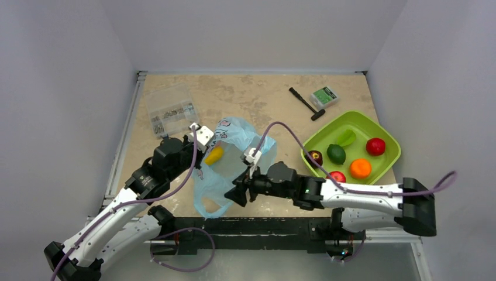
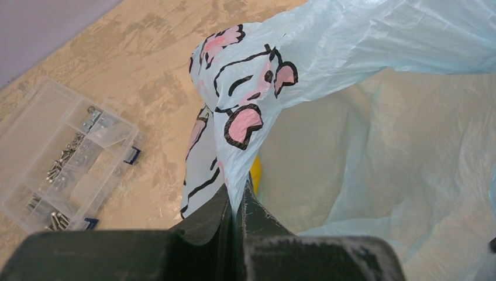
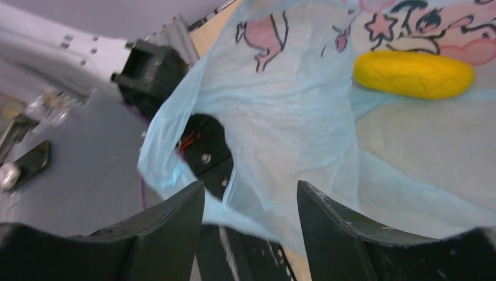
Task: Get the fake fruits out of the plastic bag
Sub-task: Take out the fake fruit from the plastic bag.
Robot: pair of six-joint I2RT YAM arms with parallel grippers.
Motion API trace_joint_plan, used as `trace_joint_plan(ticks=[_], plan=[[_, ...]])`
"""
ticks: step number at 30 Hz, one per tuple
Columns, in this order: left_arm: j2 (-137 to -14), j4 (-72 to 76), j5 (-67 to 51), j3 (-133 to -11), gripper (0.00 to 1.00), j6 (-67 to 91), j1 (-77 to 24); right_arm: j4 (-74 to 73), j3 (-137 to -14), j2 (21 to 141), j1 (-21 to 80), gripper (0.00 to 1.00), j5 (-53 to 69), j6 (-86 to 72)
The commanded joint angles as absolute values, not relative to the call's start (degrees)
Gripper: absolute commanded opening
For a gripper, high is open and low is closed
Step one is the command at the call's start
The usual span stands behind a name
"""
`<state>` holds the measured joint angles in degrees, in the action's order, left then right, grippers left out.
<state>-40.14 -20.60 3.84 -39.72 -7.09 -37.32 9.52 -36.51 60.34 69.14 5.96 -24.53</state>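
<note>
The light-blue plastic bag [image 1: 234, 158] with pink-and-black print lies in the middle of the table. My left gripper [image 1: 206, 142] is shut on the bag's rim, pinching the film [image 2: 237, 193] and holding the bag up. A yellow oblong fruit [image 1: 214, 155] lies inside the bag; it shows in the right wrist view [image 3: 414, 74] and as a sliver in the left wrist view [image 2: 256, 172]. My right gripper [image 1: 238, 196] is open at the bag's near edge, with nothing between its fingers [image 3: 175, 205].
A lime-green tray [image 1: 383, 137] at the right holds a maroon fruit [image 1: 314, 157], a green one [image 1: 336, 153], an orange one [image 1: 360, 168] and red ones. A clear compartment box [image 1: 171, 110] stands at the back left. A black tool [image 1: 307, 104] and small green box [image 1: 323, 96] lie at the back.
</note>
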Motion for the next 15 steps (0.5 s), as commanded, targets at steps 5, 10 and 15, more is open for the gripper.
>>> trace_joint_plan(ticks=[5,10,15], plan=[[-39.03,-17.31,4.12,-39.02,0.0,-7.14,-37.71,27.33,-48.03,82.07,76.0,0.51,-36.91,-27.51],[-37.44,-15.98,4.16,-38.12,0.0,-6.73,-37.75,26.84,-49.93,89.41,74.16,0.41,-43.57,-39.33],[-37.16,-14.92,1.91,-37.79,0.0,-6.71,-37.79,33.72,-48.81,94.29,73.72,0.42,-43.89,-41.82]])
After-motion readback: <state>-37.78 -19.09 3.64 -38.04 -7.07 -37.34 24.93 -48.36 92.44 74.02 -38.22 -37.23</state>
